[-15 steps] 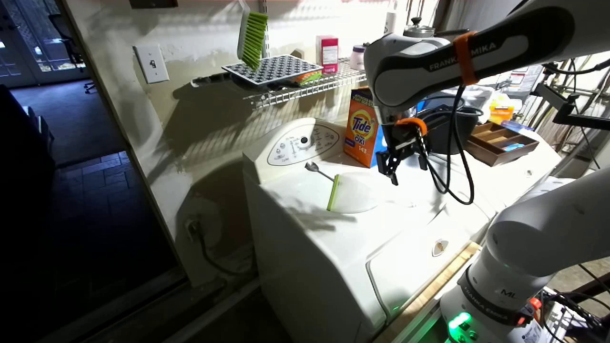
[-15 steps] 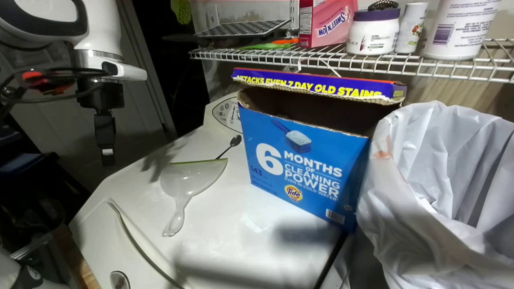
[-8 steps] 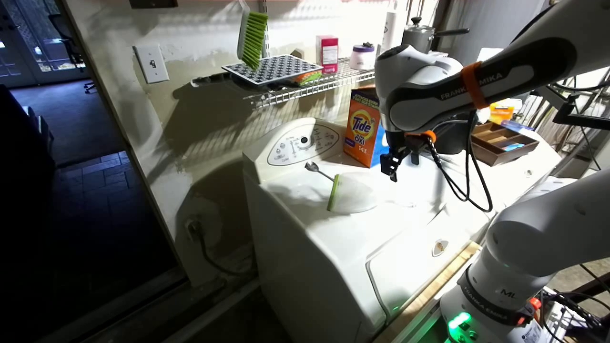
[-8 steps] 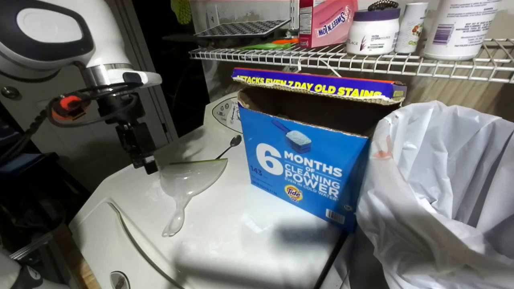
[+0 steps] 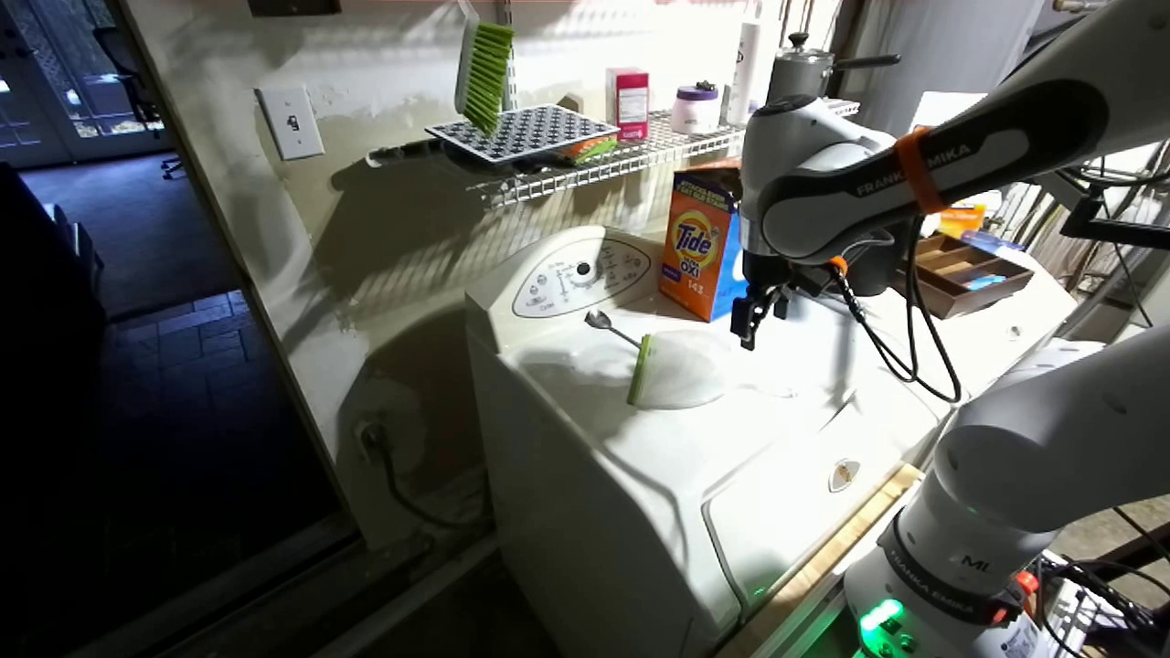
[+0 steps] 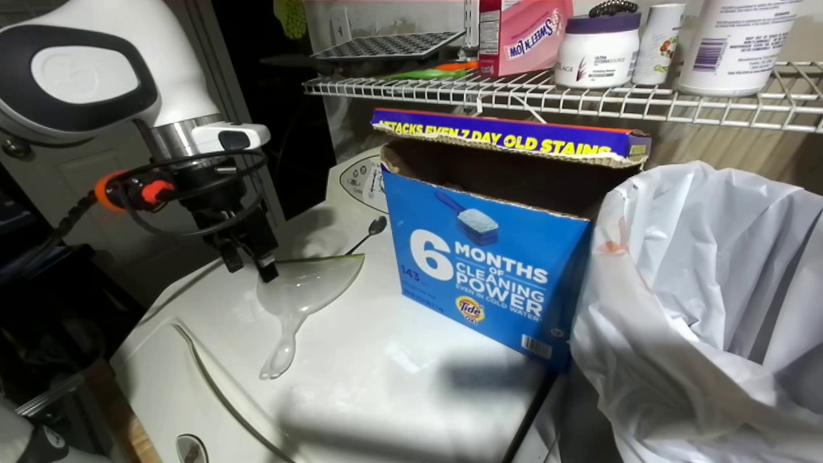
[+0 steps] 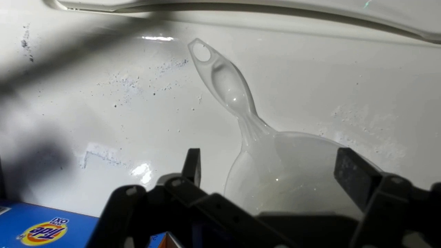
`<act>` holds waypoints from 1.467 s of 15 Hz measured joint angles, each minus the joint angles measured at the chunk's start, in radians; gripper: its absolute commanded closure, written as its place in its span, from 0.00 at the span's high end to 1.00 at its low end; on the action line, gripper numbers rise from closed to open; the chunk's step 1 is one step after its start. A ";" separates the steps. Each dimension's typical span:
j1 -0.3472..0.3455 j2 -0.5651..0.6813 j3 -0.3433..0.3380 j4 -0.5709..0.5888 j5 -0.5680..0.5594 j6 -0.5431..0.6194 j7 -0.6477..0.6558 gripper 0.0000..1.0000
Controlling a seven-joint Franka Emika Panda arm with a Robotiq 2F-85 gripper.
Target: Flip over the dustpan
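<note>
The pale translucent dustpan (image 5: pixel 681 373) lies flat on the white washer top (image 5: pixel 631 457). Its green-edged blade faces away from the washer's front. It also shows in an exterior view (image 6: pixel 308 280), with its clear handle stretching toward the washer's front. In the wrist view the dustpan (image 7: pixel 275 172) lies below the jaws, handle pointing up the picture; the blade's green edge is hidden there. My gripper (image 5: pixel 764 327) is open and empty, pointing down above the dustpan. It also shows in an exterior view (image 6: pixel 251 272). In the wrist view (image 7: pixel 270 155) its fingers stand wide apart, with the pan between and under them.
The orange-and-blue Tide box (image 5: pixel 699 247) stands behind the dustpan, its blue side (image 6: pixel 482 257) close by. A dark spoon (image 6: pixel 371 233) lies at the green edge. A wire shelf (image 6: pixel 546 96) hangs above. A white-lined bin (image 6: pixel 694 308) stands beyond the box.
My gripper has moved in over the dustpan and turned about its own axis, so both fingers now show in both exterior views. The dustpan, spoon and box have not moved.
</note>
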 measured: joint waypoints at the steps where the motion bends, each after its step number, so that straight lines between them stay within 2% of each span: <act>1: -0.002 0.001 0.002 0.000 -0.003 -0.003 -0.002 1.00; 4: -0.010 0.024 -0.019 -0.004 -0.014 -0.004 -0.098 1.00; 10: -0.020 0.118 -0.137 -0.005 -0.023 0.056 -0.401 1.00; 13: -0.021 0.174 -0.156 -0.006 -0.028 0.056 -0.511 1.00; 22: -0.023 0.285 -0.150 -0.005 -0.060 0.075 -0.534 1.00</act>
